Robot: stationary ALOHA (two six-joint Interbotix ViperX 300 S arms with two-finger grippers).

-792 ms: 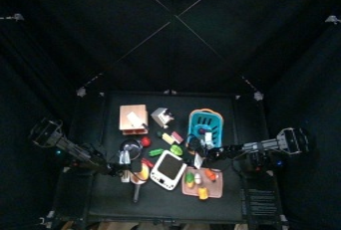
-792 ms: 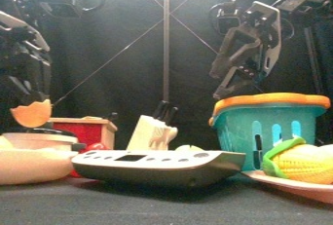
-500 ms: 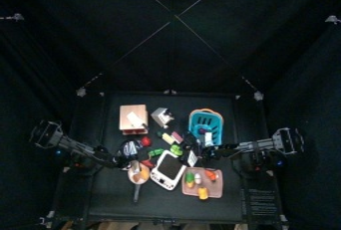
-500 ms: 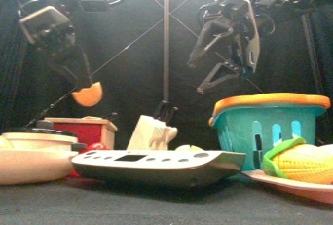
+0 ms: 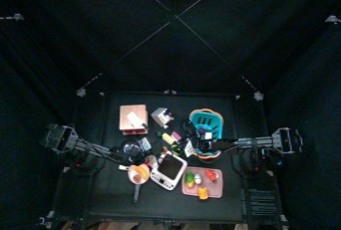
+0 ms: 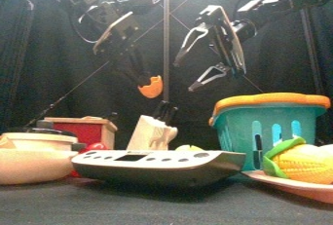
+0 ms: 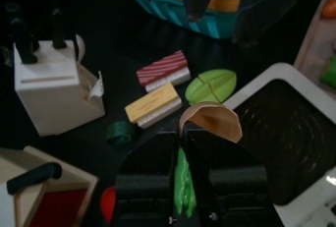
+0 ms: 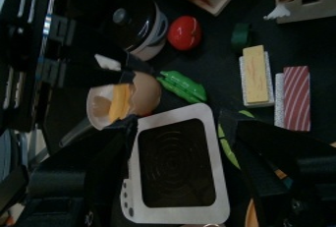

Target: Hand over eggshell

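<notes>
Counter [image 5: 127,192]: black, crowded, ringed by dark curtains.
Eggshell [image 6: 151,86]: orange-brown half shell, held aloft above the toy cooktop [image 6: 156,166], pinched by the left gripper [image 6: 140,73].
Left fingers [image 7: 182,184]: closed on the eggshell's rim.
Right gripper [image 6: 208,60]: just beside the shell, fingers [image 6: 213,73] spread, not touching.
Basket [image 6: 270,124]: teal, at the right.

front view: eggshell [image 6: 151,85] sits center frame, above knife block [image 6: 151,131]; cooktop [image 6: 154,166] lies lower center; basket [image 6: 270,122] right; bowl [image 6: 35,158] lower left.
</notes>
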